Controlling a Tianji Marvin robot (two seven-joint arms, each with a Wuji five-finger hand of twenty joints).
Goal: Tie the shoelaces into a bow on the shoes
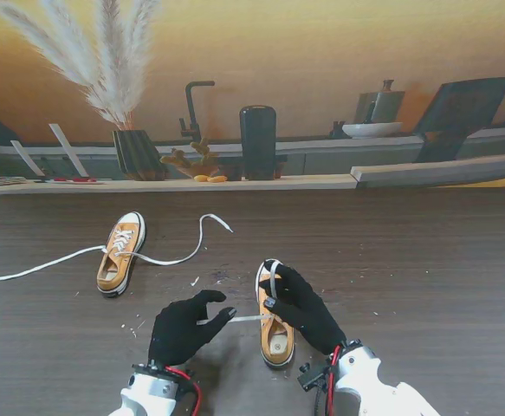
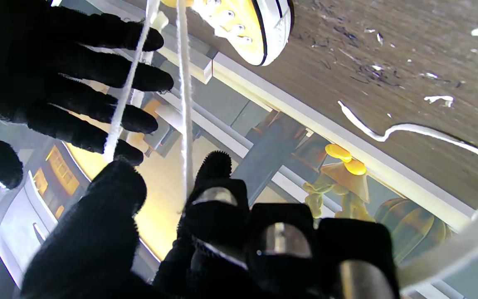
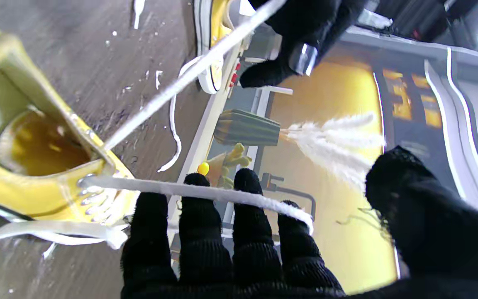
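Tension is what this step wants, judging by how the laces run. The near shoe (image 1: 275, 325) lies on the dark surface (image 1: 425, 260) between the two hands, toe pointing away from me, and a second shoe (image 1: 119, 254) lies well apart to the left, its long laces (image 1: 35, 267) trailing loose across the wood.

The left hand (image 1: 183, 328) has one lace end (image 2: 186, 104) pinched between thumb and forefinger, the strand running taut from there to the near shoe. The right hand (image 1: 302, 308) rests over the shoe's tongue; its wrist view shows the other lace end (image 3: 206, 192) draped across the palm side of its fingers (image 3: 247, 232), thumb standing apart, so whether the lace is truly clamped I cannot tell (it looks carried more than gripped).

No loop or knot shows yet, so the bow seems at an early stage, probably the first cross. To do it well, both strands should stay lightly taut without dragging the shoe; the right hand should secure its strand between thumb and finger before crossing. Slack is the risk: a draped lace may slip off the glove.
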